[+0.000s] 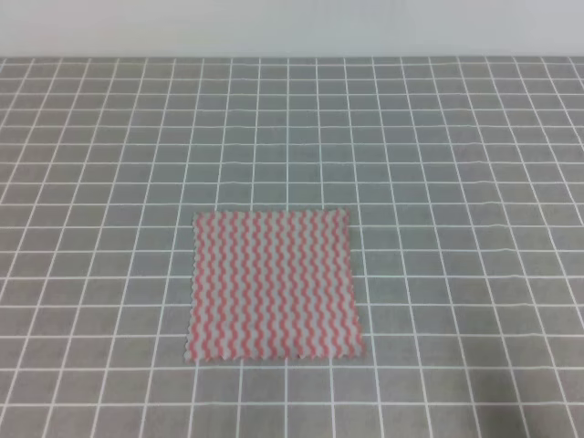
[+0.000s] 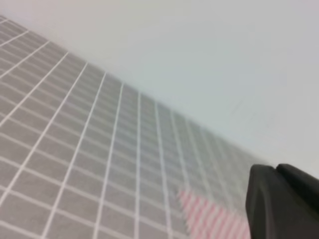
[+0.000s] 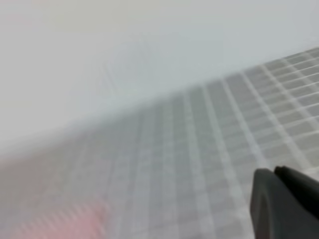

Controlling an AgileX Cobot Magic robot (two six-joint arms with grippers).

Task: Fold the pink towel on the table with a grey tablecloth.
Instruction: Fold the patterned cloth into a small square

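The pink towel (image 1: 274, 285) lies flat and unfolded on the table with a grey tablecloth (image 1: 91, 137), a little in front of the middle in the exterior high view. Neither arm shows in that view. In the left wrist view a corner of the towel (image 2: 212, 219) appears at the bottom, beside the two black fingers (image 2: 279, 204) of the left gripper at the lower right. The right wrist view is blurred: the towel (image 3: 60, 224) is a pink patch at the lower left, far from the right gripper's black fingers (image 3: 284, 204). Each gripper's two fingers are closed together.
The grid cloth (image 2: 75, 149) runs back to a plain pale wall (image 1: 292, 27). Nothing but the towel lies on the cloth (image 3: 224, 129) in any view.
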